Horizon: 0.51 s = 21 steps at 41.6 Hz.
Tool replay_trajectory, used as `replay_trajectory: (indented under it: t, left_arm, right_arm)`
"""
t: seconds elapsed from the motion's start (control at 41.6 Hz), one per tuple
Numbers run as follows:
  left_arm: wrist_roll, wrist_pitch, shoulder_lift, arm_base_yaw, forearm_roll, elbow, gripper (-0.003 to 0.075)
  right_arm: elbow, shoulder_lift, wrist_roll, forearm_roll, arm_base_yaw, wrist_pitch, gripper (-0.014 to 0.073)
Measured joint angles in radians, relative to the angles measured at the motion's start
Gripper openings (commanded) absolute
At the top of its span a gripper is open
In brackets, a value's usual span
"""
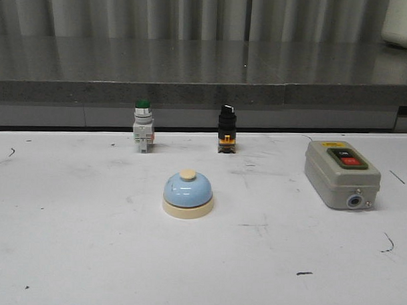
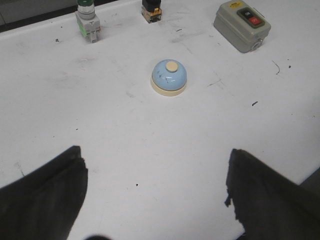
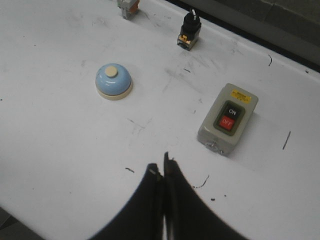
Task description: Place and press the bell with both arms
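The light-blue bell [image 1: 188, 194] with cream base and cream knob stands upright on the white table [image 1: 66, 255], near the middle. It also shows in the left wrist view [image 2: 169, 77] and the right wrist view [image 3: 114, 81]. My left gripper [image 2: 155, 170] is open and empty, its dark fingers [image 2: 45, 195] wide apart, well short of the bell. My right gripper [image 3: 161, 167] is shut and empty, above bare table between the bell and the grey box. Neither arm shows in the front view.
A grey switch box [image 1: 342, 175] with black and red buttons lies at the right. A green-capped push button [image 1: 143, 126] and a black selector switch [image 1: 226, 128] stand at the table's back edge. A grey ledge [image 1: 192, 92] runs behind.
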Motion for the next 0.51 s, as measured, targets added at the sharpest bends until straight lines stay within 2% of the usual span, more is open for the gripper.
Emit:
replay_trajectory:
  t: [0.265, 0.505]
  left_arm:
    - [0.000, 0.000, 0.000, 0.000, 0.000, 0.000, 0.0556]
    - [0.000, -0.015, 0.000, 0.000, 0.000, 0.000, 0.0551]
  right_arm:
    - [0.124, -0.205, 0.002, -0.002, 0.000, 0.034, -0.0059]
    - [0.144, -0.234, 0.002, -0.002, 0.000, 0.040, -0.0059]
